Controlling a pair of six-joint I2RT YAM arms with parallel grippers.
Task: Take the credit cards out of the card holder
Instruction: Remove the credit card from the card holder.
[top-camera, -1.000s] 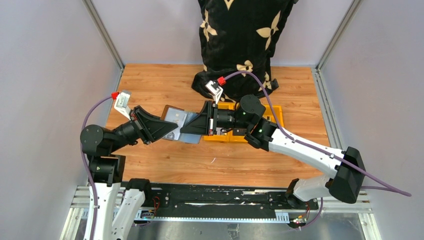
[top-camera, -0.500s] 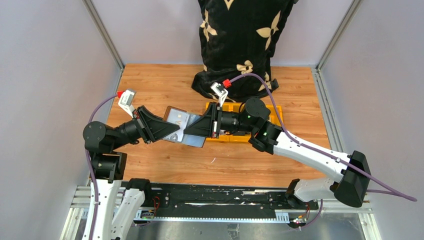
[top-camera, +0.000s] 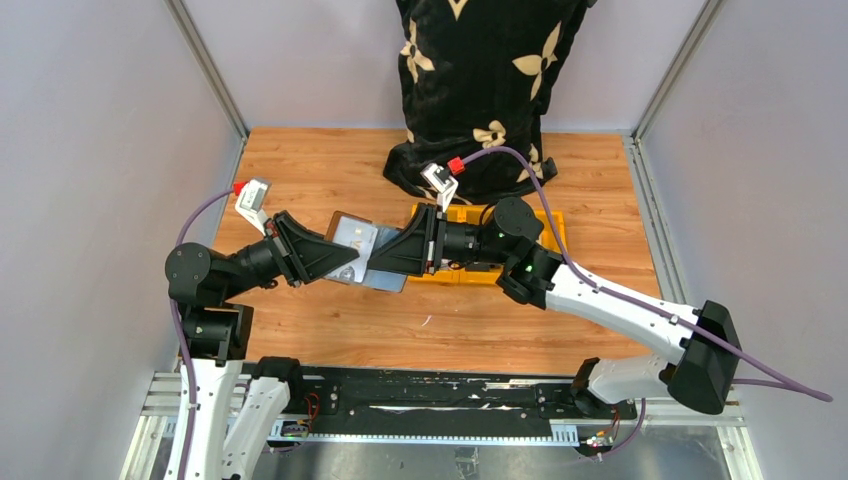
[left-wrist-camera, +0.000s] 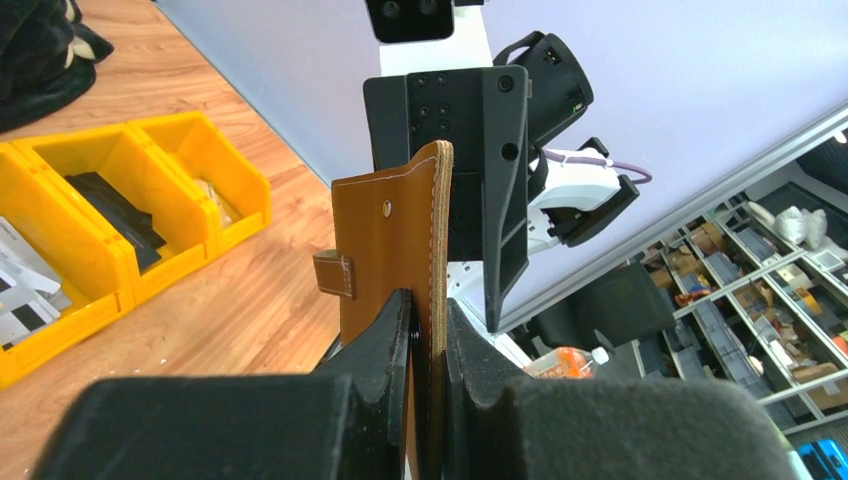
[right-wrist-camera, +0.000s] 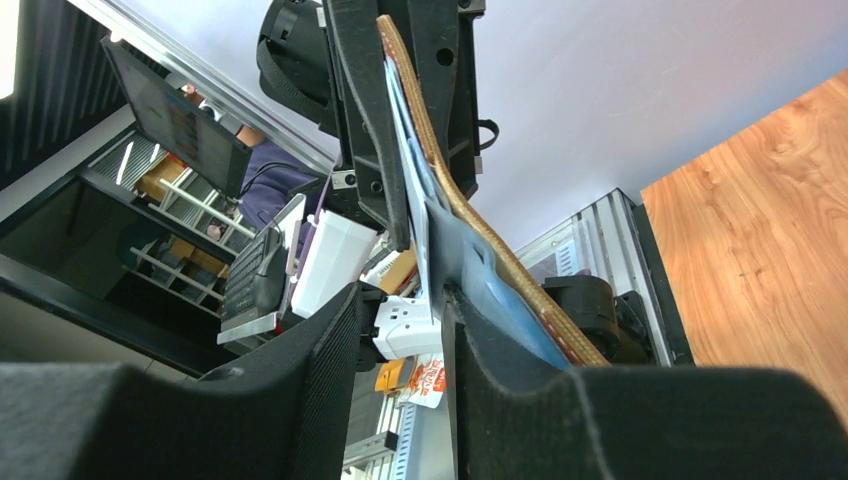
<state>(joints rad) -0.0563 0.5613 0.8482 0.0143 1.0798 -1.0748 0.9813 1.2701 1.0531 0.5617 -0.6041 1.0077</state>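
Card holder (top-camera: 355, 238) unfolded, inside facing up, long axis left-right

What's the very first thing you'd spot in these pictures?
The left tool and the right tool meet above the middle of the wooden table, with a brown card holder held up between them. The left one pinches it, and the right one stands open at its other edge. Behind them sit yellow bins and a big black cloth with tan flowers.
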